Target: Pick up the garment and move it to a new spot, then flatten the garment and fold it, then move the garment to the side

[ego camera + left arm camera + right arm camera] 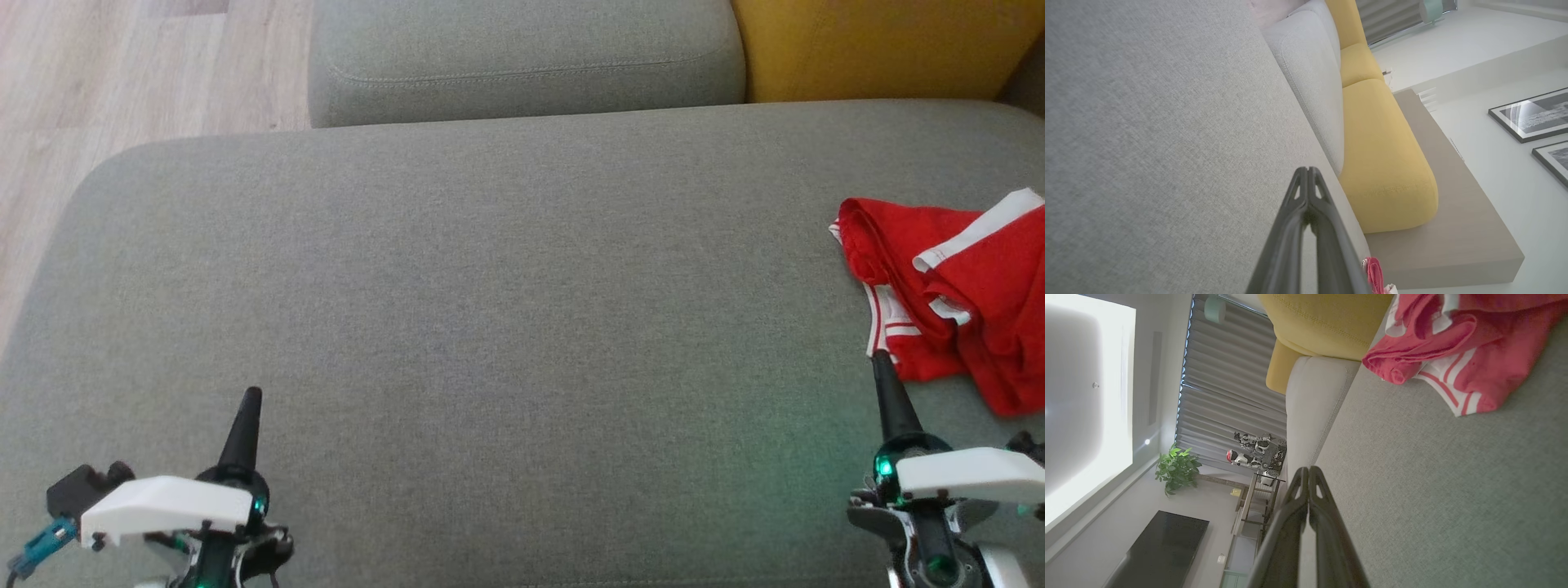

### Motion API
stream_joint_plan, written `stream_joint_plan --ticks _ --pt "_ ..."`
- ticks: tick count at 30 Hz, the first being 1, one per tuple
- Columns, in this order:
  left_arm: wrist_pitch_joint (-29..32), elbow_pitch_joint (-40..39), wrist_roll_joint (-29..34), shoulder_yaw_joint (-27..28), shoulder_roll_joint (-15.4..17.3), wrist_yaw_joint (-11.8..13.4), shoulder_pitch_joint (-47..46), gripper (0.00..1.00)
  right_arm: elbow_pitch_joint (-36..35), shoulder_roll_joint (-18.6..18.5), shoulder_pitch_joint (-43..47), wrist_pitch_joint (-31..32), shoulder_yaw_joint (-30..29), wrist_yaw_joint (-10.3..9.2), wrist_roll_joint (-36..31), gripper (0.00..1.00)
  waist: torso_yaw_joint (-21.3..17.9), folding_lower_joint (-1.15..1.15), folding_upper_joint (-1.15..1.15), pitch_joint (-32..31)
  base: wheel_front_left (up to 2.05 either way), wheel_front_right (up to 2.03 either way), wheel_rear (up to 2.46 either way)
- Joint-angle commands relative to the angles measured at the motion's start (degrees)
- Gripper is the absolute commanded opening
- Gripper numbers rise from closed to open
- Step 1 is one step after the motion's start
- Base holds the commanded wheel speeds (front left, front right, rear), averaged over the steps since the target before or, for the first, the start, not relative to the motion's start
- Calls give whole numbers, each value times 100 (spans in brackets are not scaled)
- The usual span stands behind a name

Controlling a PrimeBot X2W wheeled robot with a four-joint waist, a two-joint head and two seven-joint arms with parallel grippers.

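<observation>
Head view | garment [980, 318] ahead of right gripper [879, 358], closed, empty | left gripper [253, 394] likewise

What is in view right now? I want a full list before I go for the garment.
garment: one, red with white stripes, crumpled at the right edge of the sofa seat
sofa seat: one, grey, across the middle of the head view
back cushion: one, grey, behind the seat
yellow cushions: several, yellow, next to the grey cushion
floor: pale wood, left of the sofa
framed pictures: two, black frames, on the wall
plant: one, green, by the grey blinds
left gripper: dark jaws shut, over the seat, lower left
right gripper: dark jaws shut, tip near the garment's edge
</observation>
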Motion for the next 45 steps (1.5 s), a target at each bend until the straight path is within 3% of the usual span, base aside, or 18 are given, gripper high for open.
stream_joint_plan --ticks 1,33,45 --pt "39 -141 -192 259 19 -80 -334 0 -138 -109 -313 -52 37 -4 220 0 -2 0 0 0 0 0 0" --pt "488 137 -2119 885 -226 -517 -671 0 224 -104 -608 -10 -182 -5 2266 0 -34 0 0 9 0 0 0" --pt "521 145 -2141 927 -251 -527 -681 0 234 -84 -617 13 -214 -5 2290 0 -35 0 0 10 0 0 0"
